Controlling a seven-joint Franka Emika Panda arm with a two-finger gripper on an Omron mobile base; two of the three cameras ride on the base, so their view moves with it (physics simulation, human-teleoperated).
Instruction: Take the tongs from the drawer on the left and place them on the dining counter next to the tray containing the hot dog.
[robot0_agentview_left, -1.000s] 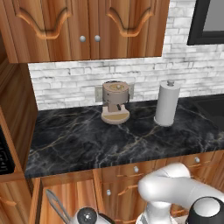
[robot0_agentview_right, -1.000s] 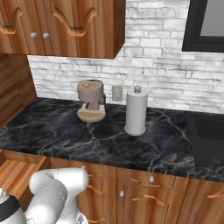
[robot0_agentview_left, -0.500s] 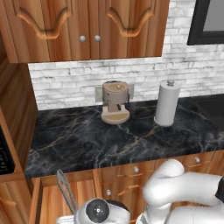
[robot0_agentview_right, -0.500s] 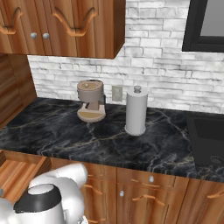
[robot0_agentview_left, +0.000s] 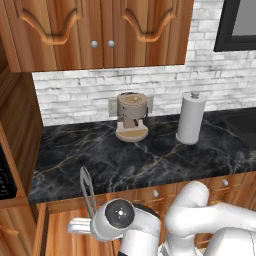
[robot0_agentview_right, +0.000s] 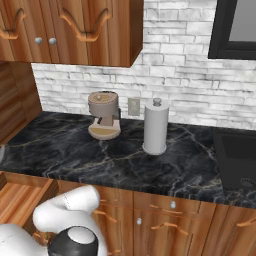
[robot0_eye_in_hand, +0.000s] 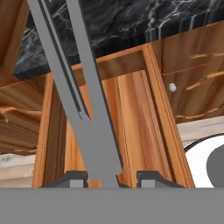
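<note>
Above the open warm-brown wood drawer (robot0_eye_in_hand: 127, 127), the slim grey metal tongs (robot0_eye_in_hand: 83, 100) hang clamped near their free tips between the two dark fingertips of the gripper (robot0_eye_in_hand: 110, 178), their two long arms running up and away toward the black marble counter edge (robot0_eye_in_hand: 131, 30). The hand view looks straight down into the drawer, showing its bare plank floor and side walls, and a small round silver knob (robot0_eye_in_hand: 173, 87) on the neighbouring front to the drawer's right. From the left base view, the tongs (robot0_agentview_left: 88, 192) stand nearly upright over the drawer (robot0_agentview_left: 60, 232), joined end in front of the counter edge. That view and the right base view take in the counter above the drawer, with a brown coffee machine (robot0_agentview_left: 132, 116) and a white paper-towel roll (robot0_agentview_left: 191, 117) standing well apart against the pale brick wall.
</note>
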